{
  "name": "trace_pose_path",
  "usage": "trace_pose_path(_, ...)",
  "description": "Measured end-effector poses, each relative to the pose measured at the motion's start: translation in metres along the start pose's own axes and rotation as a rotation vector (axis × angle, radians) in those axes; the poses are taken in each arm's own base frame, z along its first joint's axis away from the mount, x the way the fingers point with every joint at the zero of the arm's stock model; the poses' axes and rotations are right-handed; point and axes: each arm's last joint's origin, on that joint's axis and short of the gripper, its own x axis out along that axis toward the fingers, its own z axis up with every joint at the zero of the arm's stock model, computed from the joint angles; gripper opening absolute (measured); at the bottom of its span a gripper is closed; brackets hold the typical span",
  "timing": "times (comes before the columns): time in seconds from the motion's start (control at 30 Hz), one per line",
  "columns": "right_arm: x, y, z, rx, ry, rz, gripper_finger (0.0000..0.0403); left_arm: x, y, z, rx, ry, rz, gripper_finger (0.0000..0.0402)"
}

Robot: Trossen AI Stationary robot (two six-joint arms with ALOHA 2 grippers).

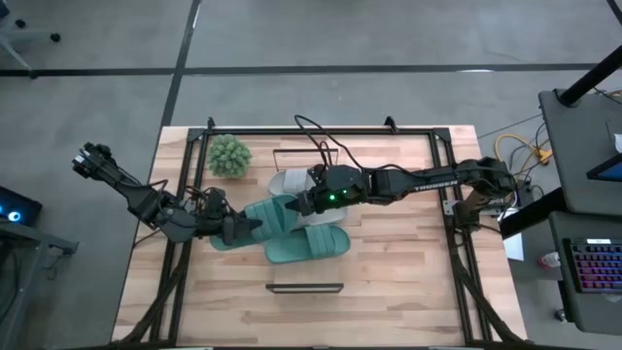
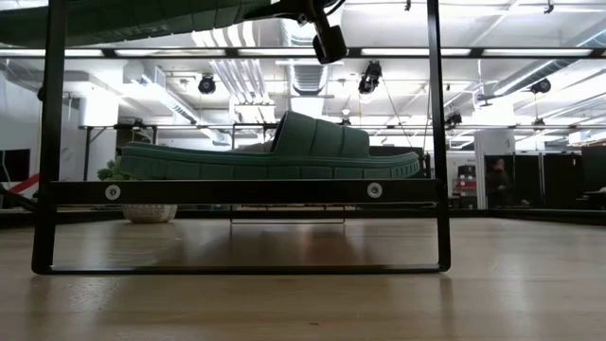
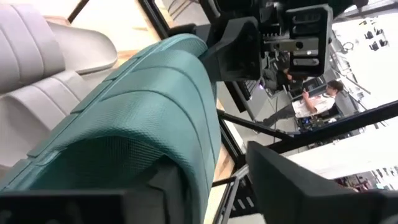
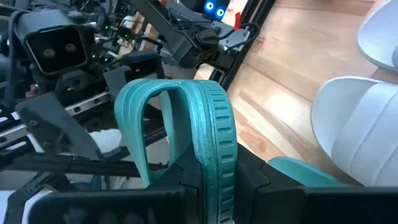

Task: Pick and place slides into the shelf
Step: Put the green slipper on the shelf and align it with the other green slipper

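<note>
Both grippers hold one teal slide (image 1: 270, 216) in the air near the table's middle. The left gripper (image 1: 236, 230) is clamped on its strap. The right gripper (image 1: 306, 202) pinches the sole's rim at the end nearest the table's right edge, its fingers closed thinly on it. The second teal slide (image 1: 309, 244) lies flat just beside it toward the table's front edge, and the low view shows it behind the shelf's (image 2: 246, 192) front rail. The two grey slides (image 1: 294, 182) sit together toward the back edge, near a small plant (image 1: 229, 155). The slide looks like light, soft foam: it should flex and sag if held by one end only, and its ribbed skin likely grips well. The strap is the natural handle, though it may stretch.
</note>
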Motion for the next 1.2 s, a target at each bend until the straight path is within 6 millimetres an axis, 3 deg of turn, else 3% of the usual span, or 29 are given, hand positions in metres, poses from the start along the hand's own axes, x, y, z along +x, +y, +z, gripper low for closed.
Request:
trace_pose_path(0.2, -0.001, 0.000, -0.001, 0.007, 0.002, -0.011, 0.0033, -0.001, 0.000, 0.002, 0.012, -0.029, 0.005, 0.0212)
trace_pose_path(0.3, -0.003, 0.001, -0.002, 0.015, -0.013, -0.021, 0.0033, -0.003, 0.001, 0.006, 0.014, -0.069, 0.011, 0.0228)
trace_pose_path(0.77, -0.053, -0.007, -0.010, 0.077, -0.134, -0.106, 0.0033, -0.039, 0.022, 0.040, 0.119, -0.180, 0.082, 0.0220)
trace_pose_path(1.2, -0.080, -0.038, -0.060, 0.263, -0.231, 0.022, 0.0033, -0.048, 0.024, 0.049, 0.170, -0.275, 0.104, 0.0219)
